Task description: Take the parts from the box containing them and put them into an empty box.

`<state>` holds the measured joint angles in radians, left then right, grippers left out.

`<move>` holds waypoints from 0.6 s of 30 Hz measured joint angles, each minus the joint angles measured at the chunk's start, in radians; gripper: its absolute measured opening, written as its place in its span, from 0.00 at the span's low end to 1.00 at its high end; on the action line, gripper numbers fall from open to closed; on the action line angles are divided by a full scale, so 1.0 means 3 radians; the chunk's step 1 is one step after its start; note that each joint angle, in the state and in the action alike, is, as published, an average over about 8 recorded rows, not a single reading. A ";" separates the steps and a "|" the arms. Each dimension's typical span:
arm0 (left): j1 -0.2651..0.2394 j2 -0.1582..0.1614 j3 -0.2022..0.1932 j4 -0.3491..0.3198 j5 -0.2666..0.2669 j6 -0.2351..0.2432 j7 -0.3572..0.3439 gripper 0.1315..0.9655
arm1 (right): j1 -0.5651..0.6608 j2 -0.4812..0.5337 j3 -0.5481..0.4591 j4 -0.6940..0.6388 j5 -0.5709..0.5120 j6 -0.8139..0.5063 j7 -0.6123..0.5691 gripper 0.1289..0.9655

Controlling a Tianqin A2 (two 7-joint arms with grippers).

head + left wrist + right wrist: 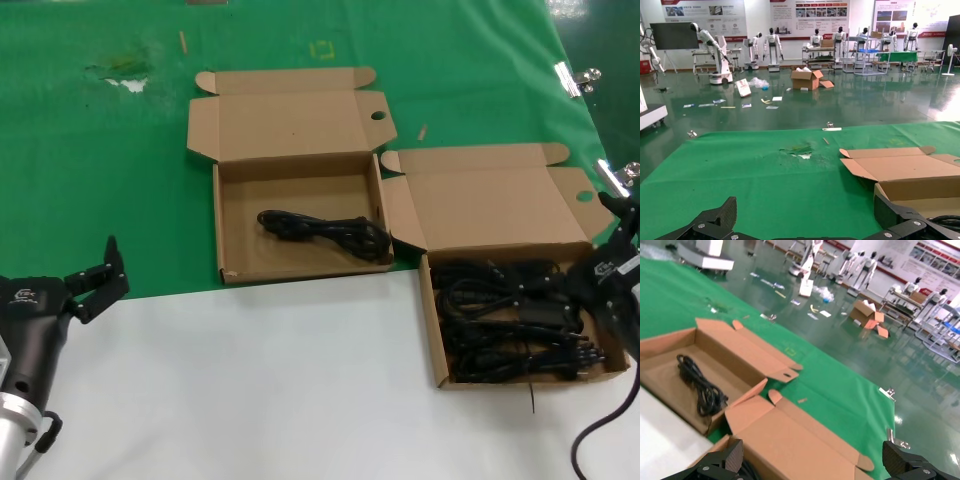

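Two open cardboard mailer boxes on the surface (250,380), lids hinged back. Right-hand box (436,340), straddling the white and green parts of the surface: packed with a tangle of black power cords (510,325); count not readable, several at least. Left-hand box (232,225), on the green cloth (100,180): holds one coiled power cord (325,230) lying across the floor toward the near right corner; otherwise bare cardboard. Boxes just beside each other, the right box's lid flap near the left box's right wall. Right hand (590,300) raised over the right side of the full box, well above the cords; right wrist view shows both finger tips (725,460) set wide apart with nothing seen between them, so read as spread open; not in contact with a cord. Left hand (95,282) parked raised at the near left, well apart from both boxes, fingers (112,255) apart, empty. Progress, judged from layout: one cord transferred, the bulk left in the source box; task early. Step in hand appears to be reaching for the next cord. Risk noted: cords tangled, so lifting one may drag neighbours.
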<state>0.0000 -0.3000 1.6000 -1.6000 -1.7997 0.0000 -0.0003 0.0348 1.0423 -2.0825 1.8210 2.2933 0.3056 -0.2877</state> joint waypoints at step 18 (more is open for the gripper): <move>0.0000 0.0000 0.0000 0.0000 -0.0001 0.0000 0.0001 1.00 | -0.0031 -0.0656 0.0427 -0.0195 -0.0436 -0.0270 0.0254 1.00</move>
<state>0.0000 -0.3000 1.6000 -1.6000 -1.7999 0.0000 -0.0001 0.0256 0.8457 -1.9545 1.7625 2.1627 0.2247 -0.2115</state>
